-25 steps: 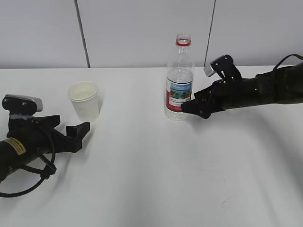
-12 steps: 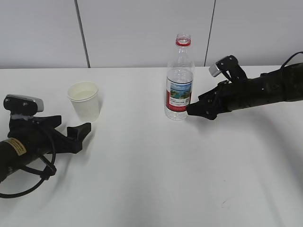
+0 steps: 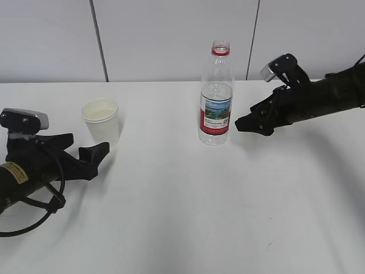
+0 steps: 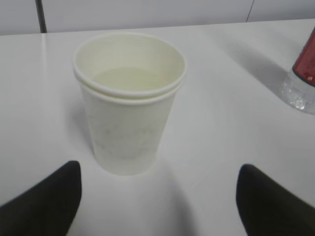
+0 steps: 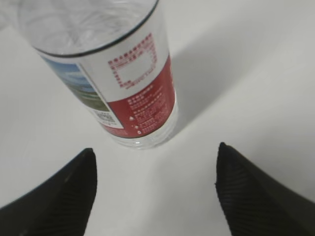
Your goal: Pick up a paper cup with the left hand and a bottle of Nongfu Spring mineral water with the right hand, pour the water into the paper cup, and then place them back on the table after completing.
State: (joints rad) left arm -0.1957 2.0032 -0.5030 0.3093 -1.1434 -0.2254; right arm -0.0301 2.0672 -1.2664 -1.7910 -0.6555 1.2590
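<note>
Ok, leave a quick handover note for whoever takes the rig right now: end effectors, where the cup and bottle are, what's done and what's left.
Left end effector: open, empty, just short of the paper cup.
Right end effector: open, empty, clear of the Nongfu Spring bottle.
Cup and bottle both stand upright on the table, apart. The bottle has no cap, and the cup holds liquid.
Done: pour looks finished, both set down.
Left: probably only parking the arms.

The bottle [image 3: 216, 97] stands upright and uncapped on the table [image 3: 188, 200], its label red and white with a landscape picture. My right gripper [image 3: 246, 123] hangs just right of the bottle, clear of it, tips pointing at it. The cup [image 3: 101, 121] stands well left of the bottle. My left gripper [image 3: 98, 154] lies farther left still, just beside the cup, holding nothing.
</note>
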